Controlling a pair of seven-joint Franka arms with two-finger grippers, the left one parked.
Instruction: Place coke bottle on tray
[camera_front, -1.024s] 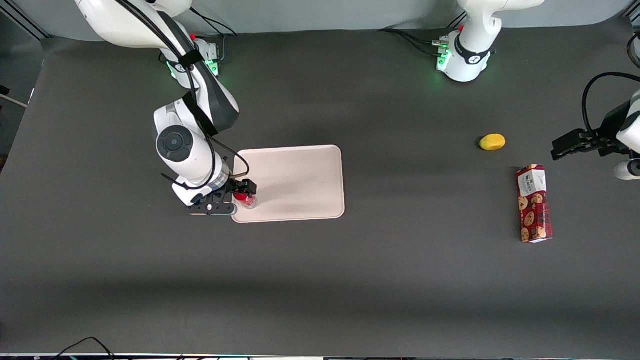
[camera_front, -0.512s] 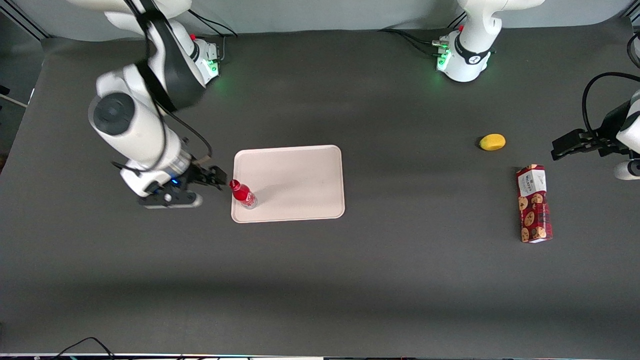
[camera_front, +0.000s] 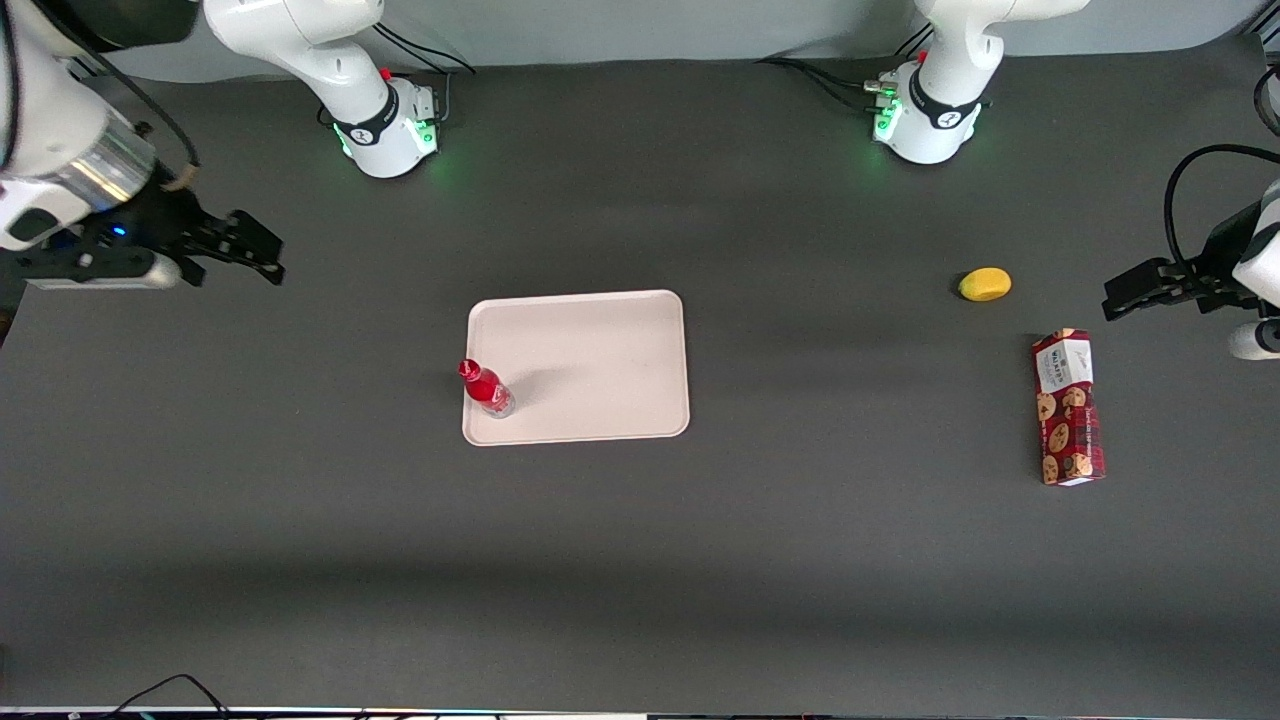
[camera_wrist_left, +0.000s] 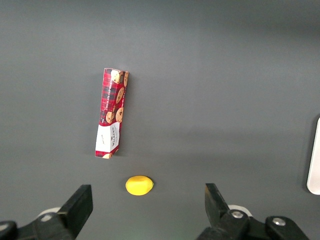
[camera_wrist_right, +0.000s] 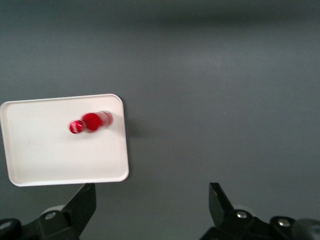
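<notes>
Raised and pulled well away toward the working arm's end of the table, gripper (camera_front: 255, 250) spread wide with nothing between its fingers. Confirmed from the right wrist view: both fingers apart, bare dark tabletop between them, gripper (camera_wrist_right: 152, 210) looking down from a height.

Coke bottle (camera_front: 486, 388) standing upright on the tray (camera_front: 600, 365), close to the rim at the corner nearer the front camera and toward the working arm's end. Free of any contact with the gripper. Judged from that: placement done, release done, retreat well under way. Nothing obvious left except perhaps parking the arm. One small worry: bottle near the edge, slim and tall, so easily toppled if bumped.

From the front view only: lemon (camera_front: 985, 284) and cookie box (camera_front: 1068, 407), lying flat, both well apart from the tray toward the parked arm's end. Same pair in the left wrist view, lemon (camera_wrist_left: 139, 185) and cookie box (camera_wrist_left: 111, 120), plus a thin sliver of tray edge (camera_wrist_left: 315, 160), but no bottle. From the right wrist view only: bottle (camera_wrist_right: 91, 122) seen from nearly straight above, cap and shoulder, clearly inside the tray (camera_wrist_right: 50, 155) rim rather than on it; no lemon or box there.
</notes>
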